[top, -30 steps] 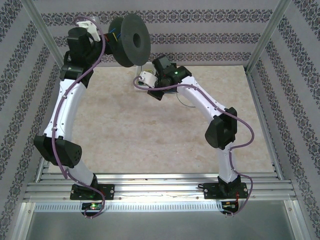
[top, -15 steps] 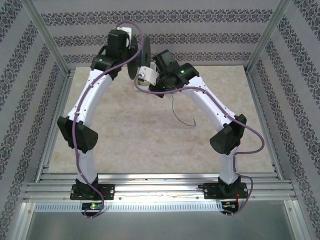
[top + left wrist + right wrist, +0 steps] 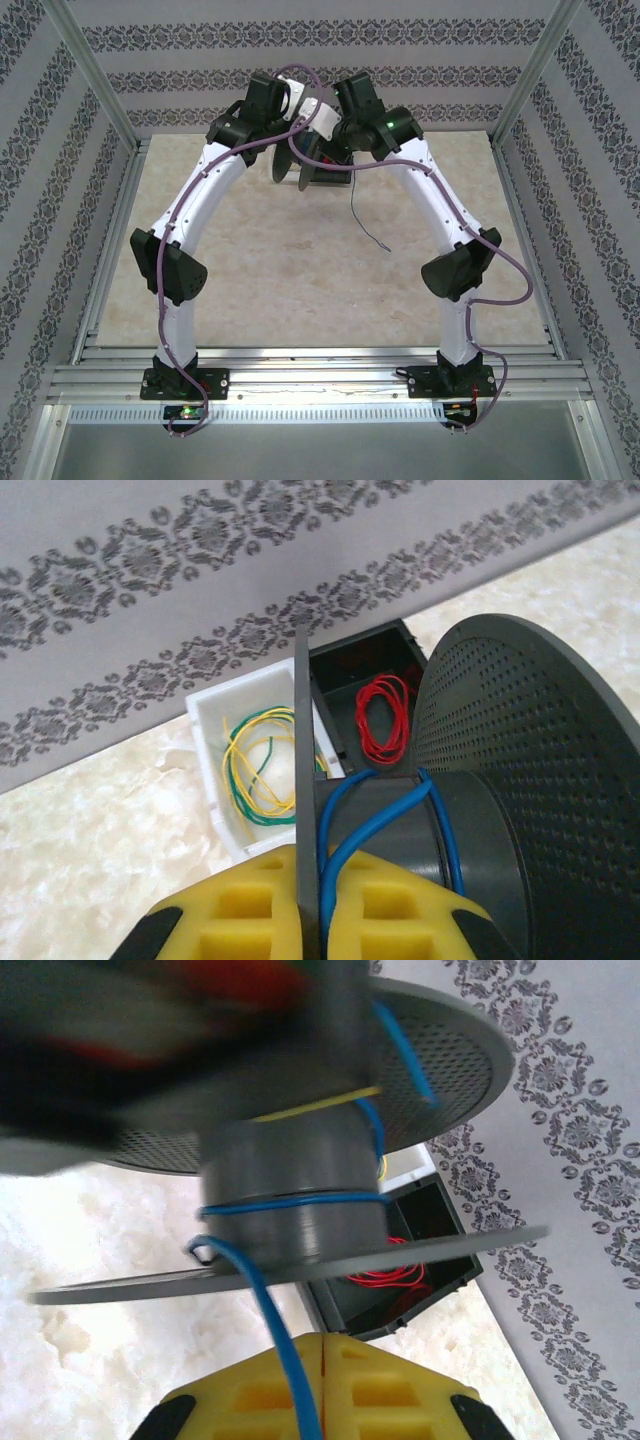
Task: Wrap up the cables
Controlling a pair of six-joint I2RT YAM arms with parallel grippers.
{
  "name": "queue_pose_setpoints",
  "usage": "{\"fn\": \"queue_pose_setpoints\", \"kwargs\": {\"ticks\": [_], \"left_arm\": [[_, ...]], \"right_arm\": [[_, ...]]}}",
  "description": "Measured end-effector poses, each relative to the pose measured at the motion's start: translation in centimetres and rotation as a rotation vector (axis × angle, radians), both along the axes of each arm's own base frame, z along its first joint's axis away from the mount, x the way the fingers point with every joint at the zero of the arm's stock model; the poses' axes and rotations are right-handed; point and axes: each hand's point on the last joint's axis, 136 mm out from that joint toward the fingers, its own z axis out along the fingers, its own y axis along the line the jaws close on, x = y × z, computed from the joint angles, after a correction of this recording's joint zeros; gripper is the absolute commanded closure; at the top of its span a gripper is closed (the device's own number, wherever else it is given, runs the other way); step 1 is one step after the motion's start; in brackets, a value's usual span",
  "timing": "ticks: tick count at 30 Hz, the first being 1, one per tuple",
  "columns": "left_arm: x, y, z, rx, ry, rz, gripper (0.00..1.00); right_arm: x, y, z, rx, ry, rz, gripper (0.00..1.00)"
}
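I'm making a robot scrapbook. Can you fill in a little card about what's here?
left gripper: shut on the thin flange of the spool
right gripper: shut on the blue wire
blue wire: a few turns round the spool's hub
white box: yellow and green wires
black box: red wire coil

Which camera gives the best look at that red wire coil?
Left wrist: the whole red coil lies sharp inside the black box. Right wrist catches just a few of its strands beyond the spool.
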Motion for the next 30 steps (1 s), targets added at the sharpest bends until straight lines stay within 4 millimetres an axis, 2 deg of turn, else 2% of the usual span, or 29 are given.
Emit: {"fn": "queue_pose_setpoints", "kwargs": {"ticks": [4, 10, 14, 16, 20, 24, 27, 30], "left_arm": [[-1.0, -0.8, -0.2, 0.04, 0.012, -0.093, 1.0], [-2.4, 0.0, -1.4, 0.132, 0.06, -0.157, 1.0], [-3.5, 0.3, -2.2, 0.165, 0.107, -0.192, 1.0], [-3.9, 0.4, -2.6, 0.168, 0.13, -0.209, 1.0], [-4.6, 0.4, -2.9, 0.163, 0.159, -0.245, 1.0], [-5.4, 0.8, -2.5, 0.134, 0.174, -0.286, 1.0], [-5.9, 1.2, -1.1, 0.103, 0.152, -0.314, 1.0], [-6.8, 1.9, 1.0, 0.061, 0.116, -0.338, 1.0]], "right_arm": [[1.3, -1.0, -0.5, 0.03, 0.018, -0.007, 0.86], [3.1, -3.5, -0.3, 0.073, 0.025, -0.046, 0.63], [4.4, -4.9, 0.6, 0.135, 0.01, -0.07, 0.59], [4.9, -5.4, 0.4, 0.168, 0.016, -0.075, 0.59], [5.3, -5.6, -2.5, 0.211, 0.084, -0.075, 0.59], [5.5, -6.1, -6.1, 0.246, 0.171, -0.086, 0.61], [5.5, -6.7, -8.1, 0.273, 0.224, -0.097, 0.67], [5.6, -7.1, -8.9, 0.305, 0.247, -0.095, 0.69]]}}
